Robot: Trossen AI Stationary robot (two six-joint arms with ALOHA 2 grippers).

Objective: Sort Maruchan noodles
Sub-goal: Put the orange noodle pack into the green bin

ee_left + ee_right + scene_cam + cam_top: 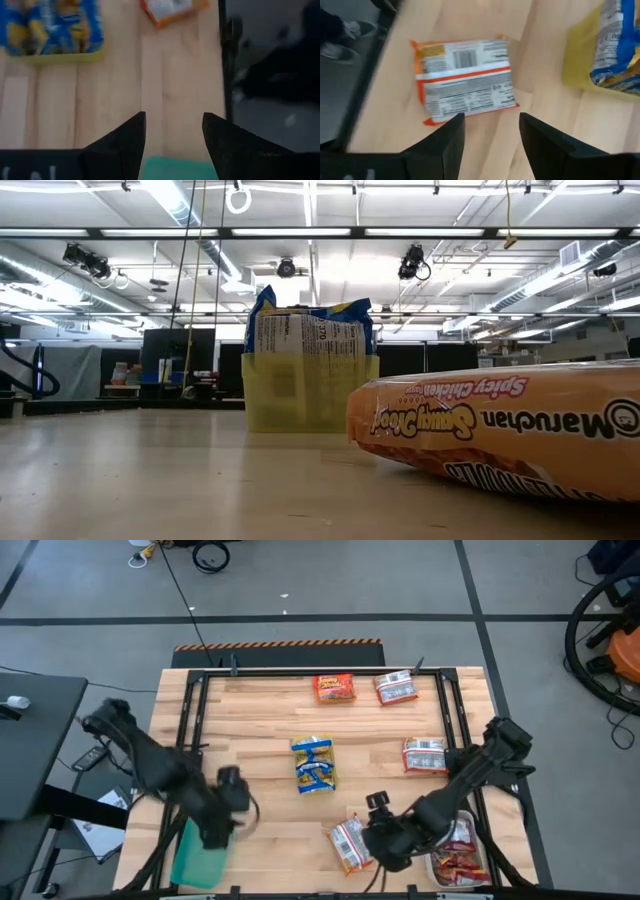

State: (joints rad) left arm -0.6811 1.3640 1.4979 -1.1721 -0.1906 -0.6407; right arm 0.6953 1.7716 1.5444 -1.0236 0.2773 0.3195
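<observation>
1. On the wooden table [260, 730] lie four loose packets: orange one [334, 687], white ones [396, 687], [425, 755], [350, 843]; blue packets [314, 764] fill a yellow tray [300, 745]; red packets [462, 858] fill a white tray [436, 871].
2. Left gripper [214, 836] spread, empty, over the green tray [200, 860]; right gripper [490, 132] spread, empty, beside the near-edge white packet.
3. Low view alone shows ceiling lights [420, 232]; the orange packet reads "Spicy Chicken".

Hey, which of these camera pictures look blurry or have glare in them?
Left wrist view: soft all over, the blue packets smeared. Right wrist view: the white packet blurred, its print unreadable. Low view: bright ceiling lights glare, the near packet fairly sharp. High view: evenly lit.
</observation>
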